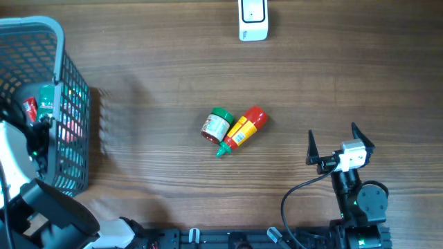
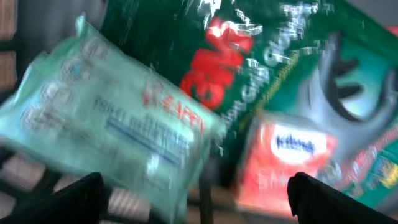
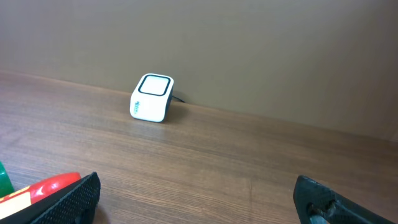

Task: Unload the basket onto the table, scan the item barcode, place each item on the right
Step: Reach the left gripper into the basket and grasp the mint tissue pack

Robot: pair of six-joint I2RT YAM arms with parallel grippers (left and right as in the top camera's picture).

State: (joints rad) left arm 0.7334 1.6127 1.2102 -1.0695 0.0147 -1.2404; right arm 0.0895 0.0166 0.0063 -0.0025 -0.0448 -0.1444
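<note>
Lying inside the grey wire basket (image 1: 75, 104) at the table's left edge are the items. The left wrist cam, blurred, shows three of them:
- A pale green soft wipes pack (image 2: 106, 130) sits on the left, tilted, w/ red and blue print.
- A dark green glossy pack w/ a big red logo (image 2: 249, 62) is behind and right of it, partly under it.
- A small red-orange tissue pack (image 2: 286, 162) lies low on the right, on top of the dark green pack.

Barcodes can't be made out on any of them.

The left gripper (image 2: 196, 202) hangs just above these packs. Its fingers are spread wide, w/ nothing between them and no contact visible. From overhead the left arm is over the basket, and the gripper itself is hard to pick out there.

At table centre on the brown wood-grain table (image 1: 173, 69) lie two more items, touching side by side. One is a green-lidded jar w/ white label (image 1: 217, 125). The other is a red squeeze bottle w/ green cap (image 1: 243, 128), lying on its side.

The white boxy barcode scanner (image 1: 252, 19) stands at the far edge, well apart from the basket and the bottles. The right wrist cam also shows it (image 3: 152, 98), against the wall.

The right gripper (image 1: 331, 128) is near the front right, its fingers wide apart and empty. It is above bare wood, right of the bottles and pointing toward the scanner side.
</note>
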